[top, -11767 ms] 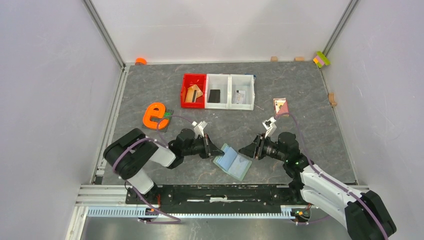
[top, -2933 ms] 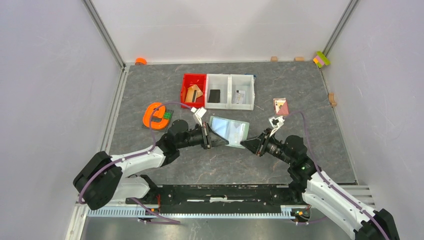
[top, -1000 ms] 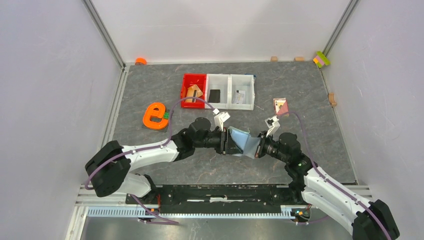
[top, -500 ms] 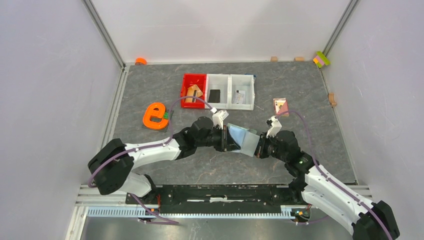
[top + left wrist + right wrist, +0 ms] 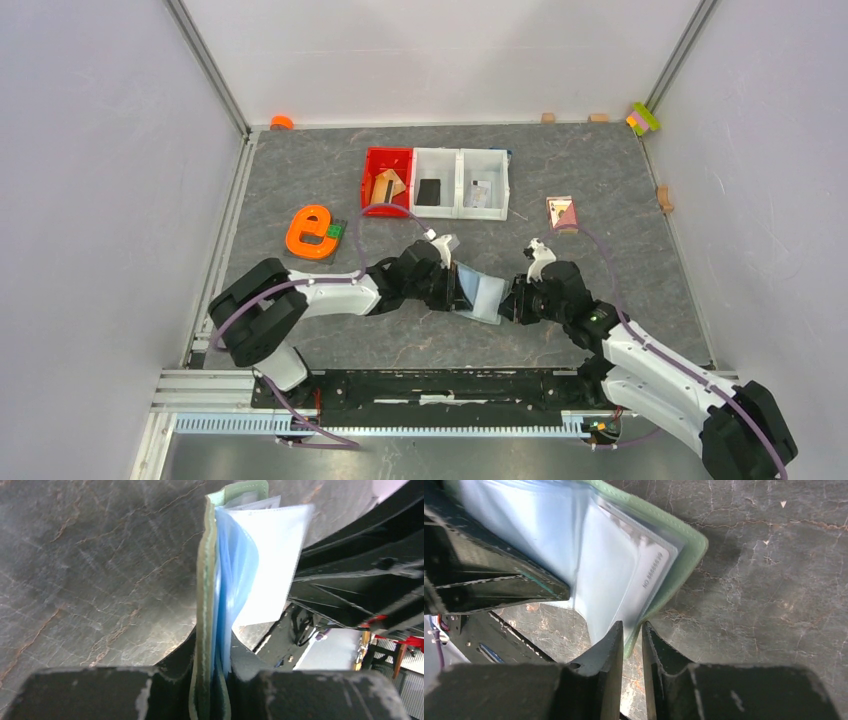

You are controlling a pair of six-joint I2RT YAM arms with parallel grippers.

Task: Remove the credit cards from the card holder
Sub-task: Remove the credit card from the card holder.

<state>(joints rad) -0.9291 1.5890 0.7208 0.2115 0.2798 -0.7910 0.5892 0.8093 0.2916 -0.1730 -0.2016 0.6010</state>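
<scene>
Card holder (image 5: 480,296), long axis left-right

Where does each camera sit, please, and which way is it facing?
Top: above and behind the arms, looking down on the table; both arms show, left hand and right hand at the holder.
Left wrist: looks along its fingers, clamped on the holder.
Right wrist: looks along its fingers at the holder's pockets.
All share the holder.

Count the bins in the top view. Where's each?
3, side by side in a row at the back: red bin on the left, middle white bin, right white bin. None seems hidden.
</scene>
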